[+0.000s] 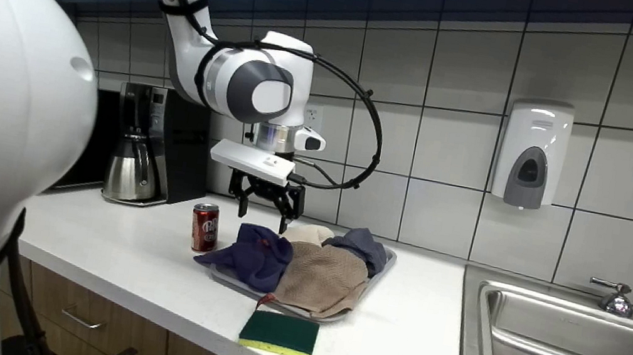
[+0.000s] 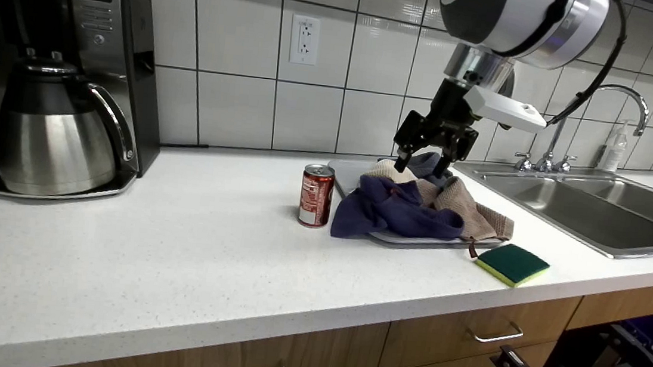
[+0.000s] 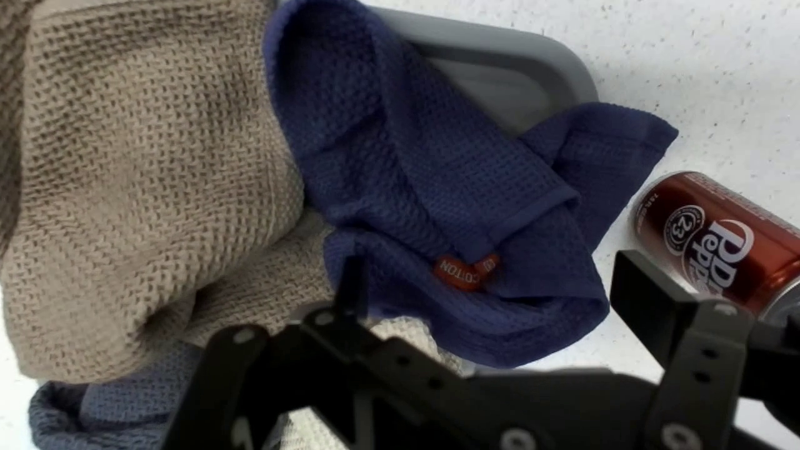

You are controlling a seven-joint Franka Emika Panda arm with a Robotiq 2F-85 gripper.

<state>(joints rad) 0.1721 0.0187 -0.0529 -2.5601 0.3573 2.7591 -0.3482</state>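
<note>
Gripper (image 1: 263,218) is spread wide and empty just over the navy cloth (image 3: 431,181), looks light and floppy so you'd probably want a fold by the red tag (image 3: 461,273), it's bunched over one end of the gray tray (image 3: 503,87)

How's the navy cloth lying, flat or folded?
Folded, loosely bunched: in the wrist view the navy cloth overlaps itself in layers, one corner sticking out past the gray tray.
</note>
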